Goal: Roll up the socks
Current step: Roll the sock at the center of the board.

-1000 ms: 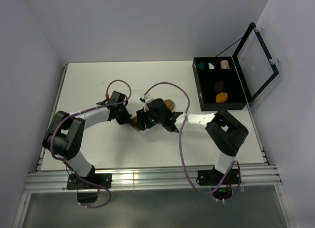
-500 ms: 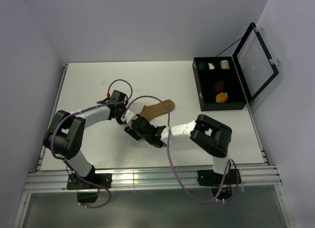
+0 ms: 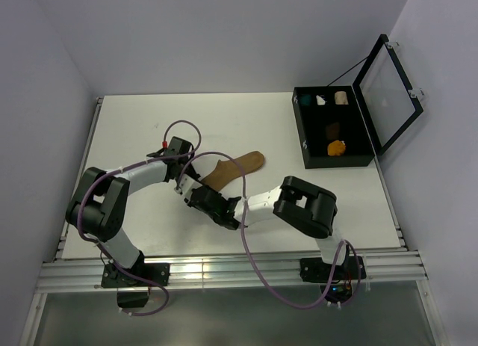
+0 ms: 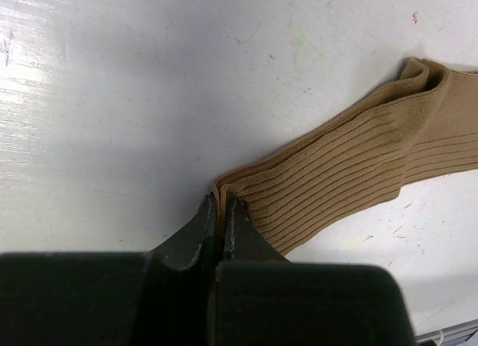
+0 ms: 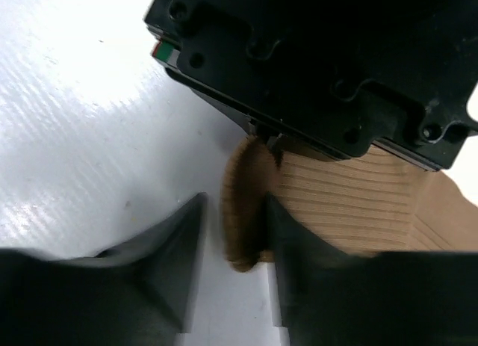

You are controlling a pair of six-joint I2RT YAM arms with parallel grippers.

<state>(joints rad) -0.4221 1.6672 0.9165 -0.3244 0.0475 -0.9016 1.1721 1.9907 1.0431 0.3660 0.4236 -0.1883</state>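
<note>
Seen from above, the cuff of the ribbed tan fabric sock is hidden beneath both arms. It lies flat on the white table, well left of the black compartmented case. At the end farthest from that case, the left gripper pinches its folded edge tight. The right gripper straddles the fold, jaws parted, with a gap showing on one side.
</note>
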